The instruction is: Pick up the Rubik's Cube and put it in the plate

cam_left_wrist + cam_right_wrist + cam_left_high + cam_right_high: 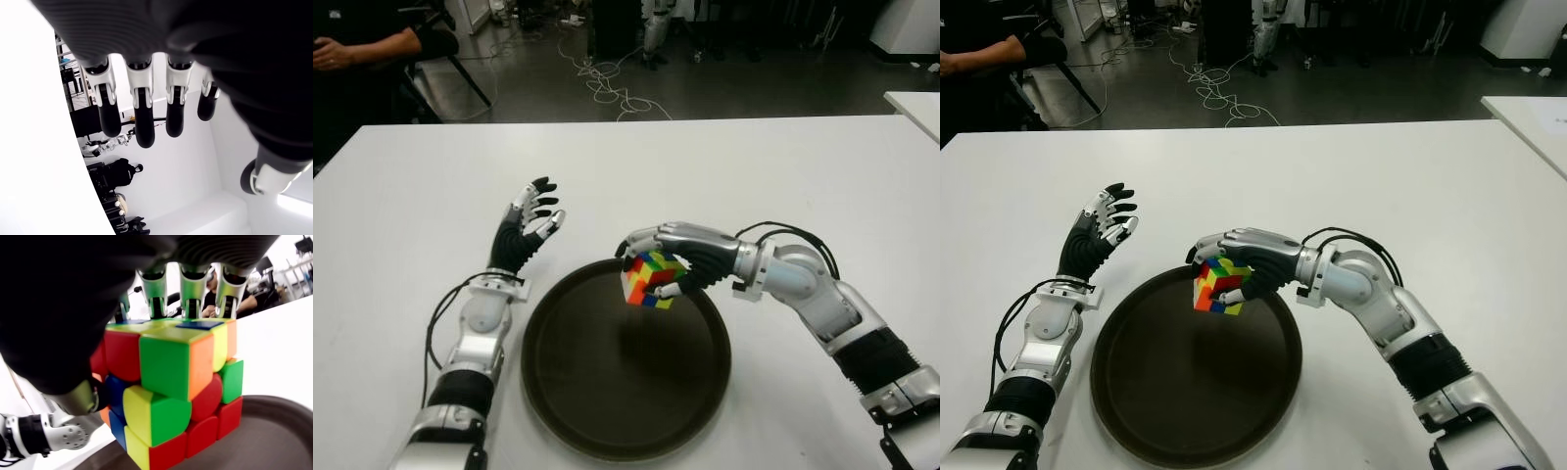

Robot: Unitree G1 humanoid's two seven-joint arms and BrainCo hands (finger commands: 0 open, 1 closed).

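Note:
My right hand is shut on the Rubik's Cube, a scrambled cube of red, green, yellow, orange and blue. It holds the cube a little above the far edge of the dark round plate. The cube's shadow falls on the plate below it. In the right wrist view the cube fills the frame, fingers over its top, the plate's rim just beneath. My left hand shows to the left of the plate, raised, fingers spread, holding nothing.
The white table stretches on all sides of the plate. A seated person's arm shows at the far left behind the table. Cables lie on the floor beyond. Another white table's corner stands at the right.

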